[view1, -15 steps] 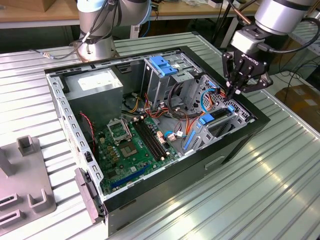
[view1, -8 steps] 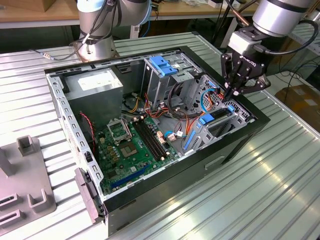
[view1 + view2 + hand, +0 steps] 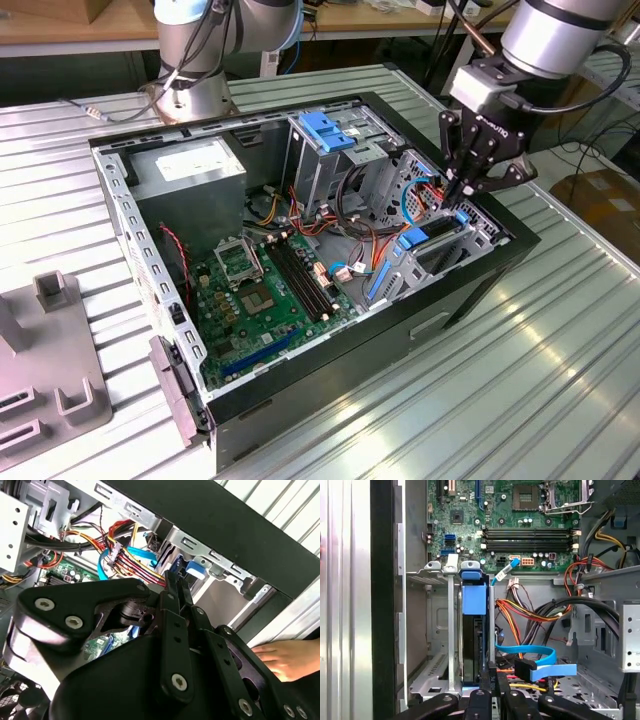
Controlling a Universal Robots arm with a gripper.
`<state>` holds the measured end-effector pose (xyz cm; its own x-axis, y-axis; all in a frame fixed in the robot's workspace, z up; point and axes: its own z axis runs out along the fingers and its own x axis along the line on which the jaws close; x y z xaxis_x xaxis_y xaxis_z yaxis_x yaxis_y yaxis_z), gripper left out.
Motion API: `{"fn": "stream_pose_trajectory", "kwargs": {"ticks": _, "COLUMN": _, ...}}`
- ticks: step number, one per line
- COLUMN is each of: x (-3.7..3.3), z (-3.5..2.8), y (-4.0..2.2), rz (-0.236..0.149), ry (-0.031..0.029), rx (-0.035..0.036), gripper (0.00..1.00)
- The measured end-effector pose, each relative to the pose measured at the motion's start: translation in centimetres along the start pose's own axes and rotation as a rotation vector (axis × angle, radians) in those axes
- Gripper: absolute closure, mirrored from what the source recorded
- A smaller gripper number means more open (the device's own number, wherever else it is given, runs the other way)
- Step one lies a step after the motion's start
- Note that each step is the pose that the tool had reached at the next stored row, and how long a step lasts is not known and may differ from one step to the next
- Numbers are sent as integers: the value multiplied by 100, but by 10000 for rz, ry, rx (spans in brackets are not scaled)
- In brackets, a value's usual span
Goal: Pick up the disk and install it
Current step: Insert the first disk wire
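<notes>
Pinching the disk (image 3: 471, 645), jaws narrowed.

A robotics lab or workshop set up for computer-assembly work.

An open black desktop computer case (image 3: 330, 300) lies on its side on a ribbed, silver-grey metal table (image 3: 520, 380), its green motherboard (image 3: 265, 290), coloured wiring and grey metal drive cages exposed. The silver-and-blue base of a robot arm (image 3: 195, 60) is bolted to the table behind the case, and a second silver arm segment (image 3: 560, 35) reaches in from above. A grey slotted fixture block (image 3: 50, 370) sits at the exterior view's left. Behind stand a wooden workbench edge (image 3: 60, 30) and a brown cardboard box (image 3: 600, 200), with loose cables about.
</notes>
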<state>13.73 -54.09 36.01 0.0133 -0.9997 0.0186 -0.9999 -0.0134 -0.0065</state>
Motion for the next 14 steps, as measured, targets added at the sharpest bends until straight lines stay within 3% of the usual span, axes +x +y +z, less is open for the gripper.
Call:
{"fn": "stream_pose_trajectory", "kwargs": {"ticks": 5, "x": 42, "z": 47, "y": 21, "rz": 20, "ry": 4, "rx": 30, "gripper": 84}}
{"fn": "stream_pose_trajectory", "kwargs": {"ticks": 9, "x": 53, "z": 68, "y": 35, "rz": 18, "ry": 5, "rx": 182, "gripper": 84}}
{"fn": "stream_pose_trajectory", "kwargs": {"ticks": 14, "x": 52, "z": 72, "y": 70, "rz": 17, "ry": 35, "rx": 192, "gripper": 84}}
